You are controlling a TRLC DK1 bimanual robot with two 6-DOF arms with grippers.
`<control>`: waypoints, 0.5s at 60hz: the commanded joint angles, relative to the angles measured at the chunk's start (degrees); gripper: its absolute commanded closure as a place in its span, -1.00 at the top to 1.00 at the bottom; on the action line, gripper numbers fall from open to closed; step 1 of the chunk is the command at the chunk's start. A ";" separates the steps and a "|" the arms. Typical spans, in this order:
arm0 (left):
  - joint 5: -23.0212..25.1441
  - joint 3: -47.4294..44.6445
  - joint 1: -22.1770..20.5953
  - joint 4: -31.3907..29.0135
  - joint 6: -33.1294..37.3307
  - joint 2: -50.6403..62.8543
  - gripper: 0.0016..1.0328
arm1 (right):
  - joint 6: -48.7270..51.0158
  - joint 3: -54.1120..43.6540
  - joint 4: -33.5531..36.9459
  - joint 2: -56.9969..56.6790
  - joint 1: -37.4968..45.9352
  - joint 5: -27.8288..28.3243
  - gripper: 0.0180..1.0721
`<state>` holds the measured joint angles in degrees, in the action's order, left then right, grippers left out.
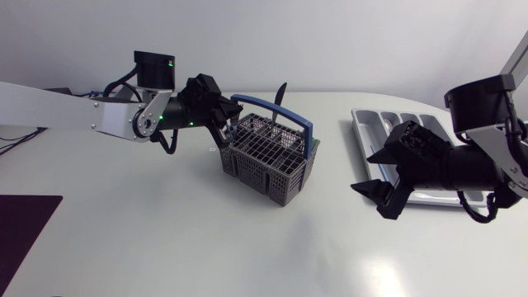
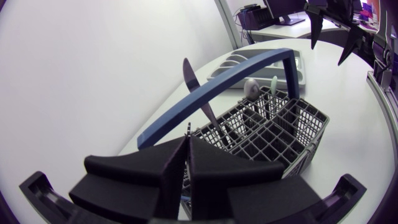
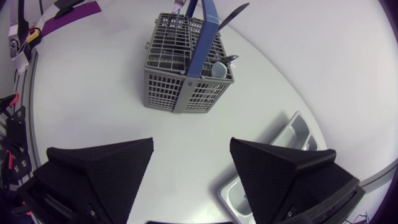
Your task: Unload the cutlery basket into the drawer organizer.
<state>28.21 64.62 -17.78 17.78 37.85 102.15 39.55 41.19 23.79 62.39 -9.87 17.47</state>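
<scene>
The grey cutlery basket (image 1: pixel 268 157) with its blue handle (image 2: pixel 249 71) stands mid-table. A knife (image 2: pixel 196 87) sticks up from it, and a spoon (image 2: pixel 250 87) and a pale green utensil (image 2: pixel 273 84) stand in a far compartment. My left gripper (image 1: pixel 221 124) is at the basket's left corner, shut on a thin fork (image 2: pixel 188 129) whose tines poke up between the fingertips. The grey drawer organizer (image 1: pixel 388 124) lies at the right. My right gripper (image 1: pixel 388 194) hangs open over its near edge with nothing between the fingers (image 3: pixel 106 168).
A dark purple mat (image 1: pixel 25 227) lies at the table's front left corner. Bare white table (image 1: pixel 206 239) stretches between the basket and the front edge, and between the basket and the organizer (image 3: pixel 267 162).
</scene>
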 commanded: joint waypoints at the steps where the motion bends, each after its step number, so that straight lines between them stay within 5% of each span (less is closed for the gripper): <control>1: 0.53 -1.78 0.99 1.47 -2.16 -3.54 -0.71 | -1.85 0.38 -0.41 0.80 -1.29 -1.04 0.69; 30: 2.03 -6.17 0.38 3.66 -4.18 -11.36 -0.71 | -4.04 0.73 -0.06 0.28 -4.99 -2.62 0.69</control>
<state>29.04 59.59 -17.06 20.95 34.46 92.27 37.04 41.19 23.81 62.39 -14.35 15.14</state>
